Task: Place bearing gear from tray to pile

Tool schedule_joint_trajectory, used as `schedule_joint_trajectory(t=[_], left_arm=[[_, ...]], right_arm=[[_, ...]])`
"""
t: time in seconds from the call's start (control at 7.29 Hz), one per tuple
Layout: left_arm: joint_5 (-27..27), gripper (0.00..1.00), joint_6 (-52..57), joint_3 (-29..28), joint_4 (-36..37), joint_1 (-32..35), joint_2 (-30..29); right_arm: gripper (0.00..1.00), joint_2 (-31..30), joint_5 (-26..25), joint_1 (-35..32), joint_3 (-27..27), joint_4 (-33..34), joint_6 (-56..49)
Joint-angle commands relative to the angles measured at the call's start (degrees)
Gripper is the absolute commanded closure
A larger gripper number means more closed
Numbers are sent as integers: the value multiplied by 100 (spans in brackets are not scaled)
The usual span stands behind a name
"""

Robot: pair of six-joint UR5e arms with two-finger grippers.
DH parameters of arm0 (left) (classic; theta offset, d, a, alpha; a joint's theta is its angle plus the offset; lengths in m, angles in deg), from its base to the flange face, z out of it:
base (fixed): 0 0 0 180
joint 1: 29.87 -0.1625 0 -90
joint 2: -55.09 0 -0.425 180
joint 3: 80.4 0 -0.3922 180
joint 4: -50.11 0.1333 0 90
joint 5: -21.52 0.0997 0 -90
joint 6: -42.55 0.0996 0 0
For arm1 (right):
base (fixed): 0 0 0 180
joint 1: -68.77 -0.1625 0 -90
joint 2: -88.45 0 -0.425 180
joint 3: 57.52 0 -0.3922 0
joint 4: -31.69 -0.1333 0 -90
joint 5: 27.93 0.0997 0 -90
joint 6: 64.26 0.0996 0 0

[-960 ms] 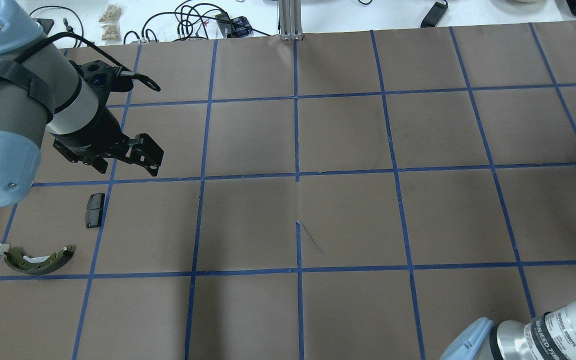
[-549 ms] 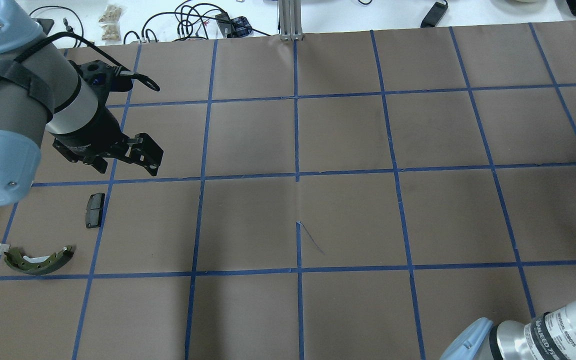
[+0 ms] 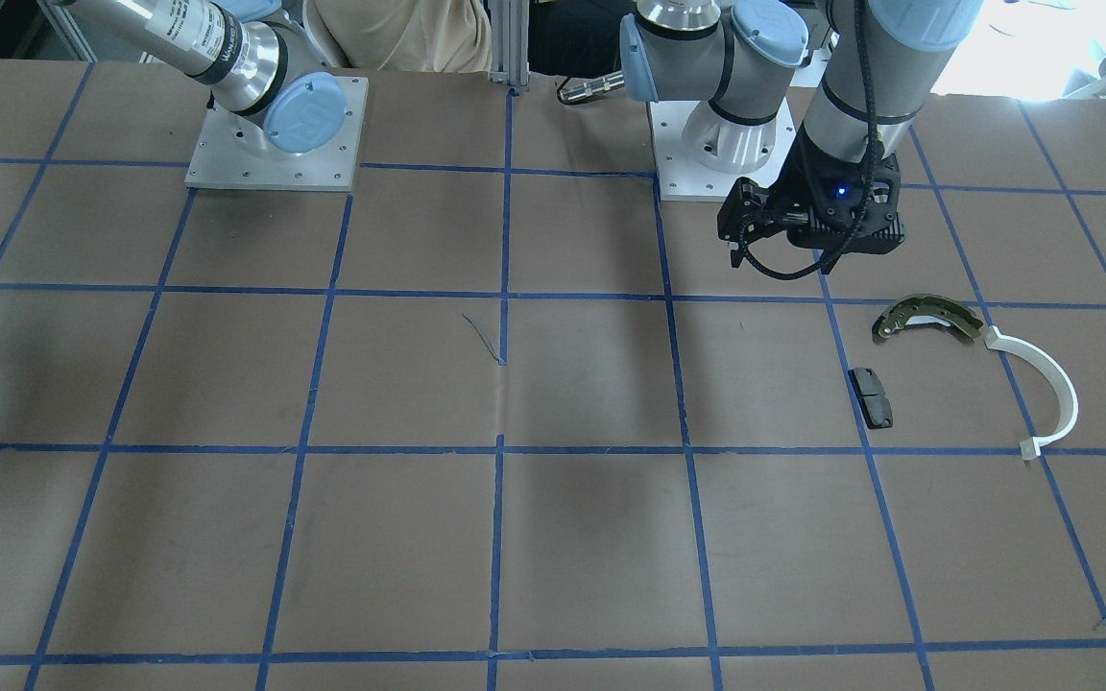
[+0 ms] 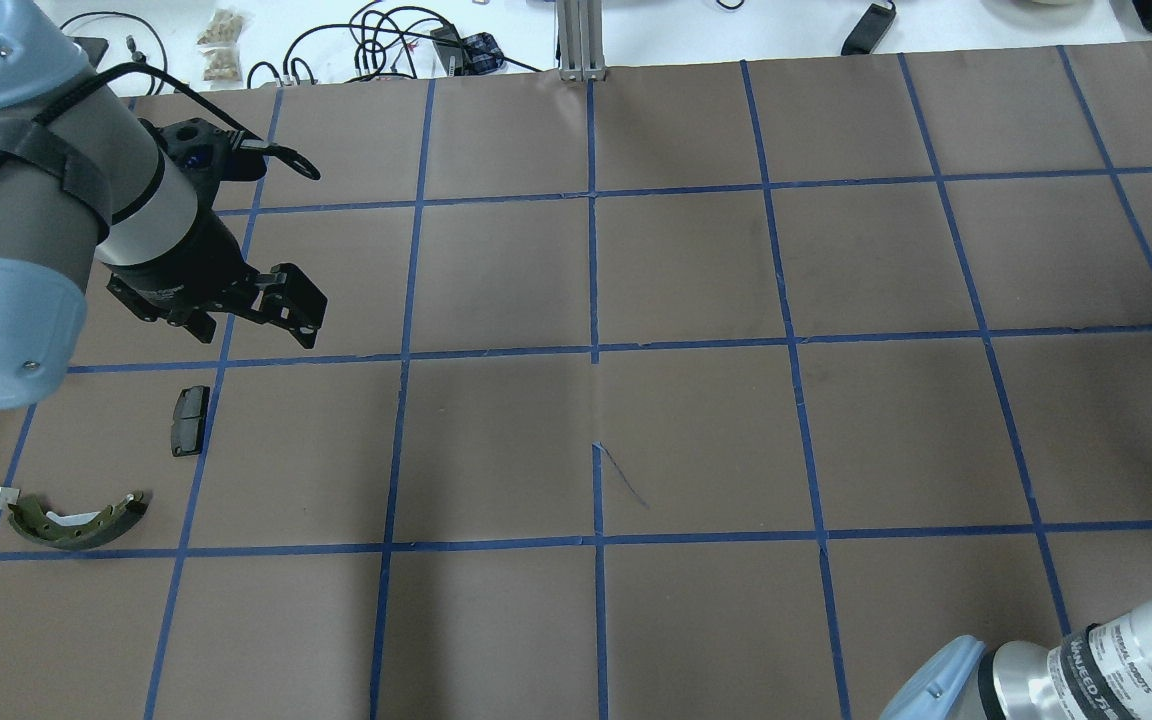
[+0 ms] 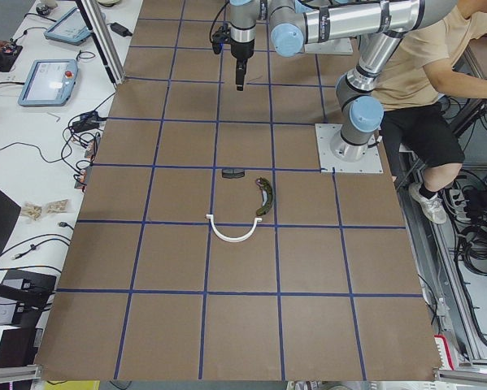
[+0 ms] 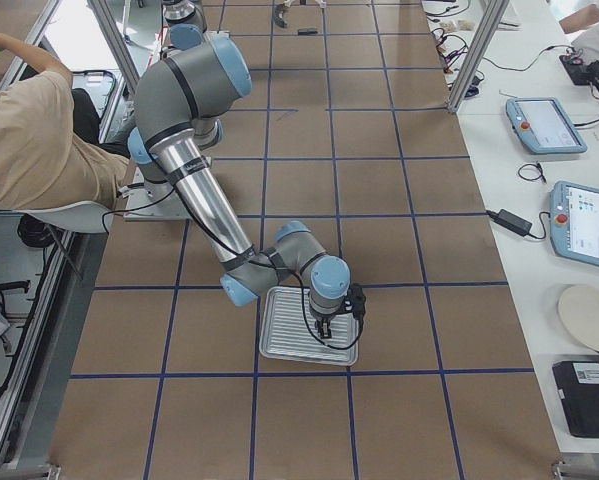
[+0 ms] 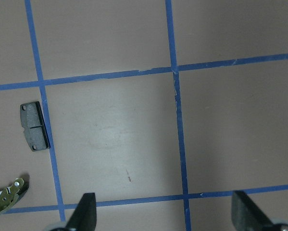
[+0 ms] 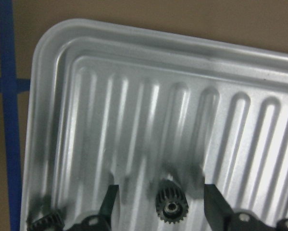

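Barely anything changes: the left gripper (image 7: 165, 216) idles open, while over the tray (image 8: 134, 72) the spread-jawed right gripper (image 8: 161, 204) straddles the ungrasped bearing gear (image 8: 170, 208).

Bearing gear (image 8: 170, 208): small, dark, toothed, bright bore facing up. It sits on the tray floor between the spread fingers of my right claw (image 8: 159, 195), touching neither.
Tray (image 8: 52, 41): silvery, ribbed, raised rim, rounded corner, flat on the surface (image 8: 134, 9).
Pile: olive brake shoe (image 3: 927, 317) with white arc (image 3: 1057, 389) just beside it; black pad (image 3: 872, 396) near, apart.
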Motion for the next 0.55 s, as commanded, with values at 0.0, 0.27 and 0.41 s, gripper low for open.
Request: schedule_joint_trajectory(t=[0.0,0.27,0.41], left_arm=[[77,0,-6,0,2,9,12],[183,0,3,0,11,0,-84],[192,0,-6,0,54,9,-67]], right_arm=[[59,14,-48,0,-6,-16,-10],[87,14,-345,0,-15,-34,-97],[97,-21,-469,-44,-6,-43,-98]])
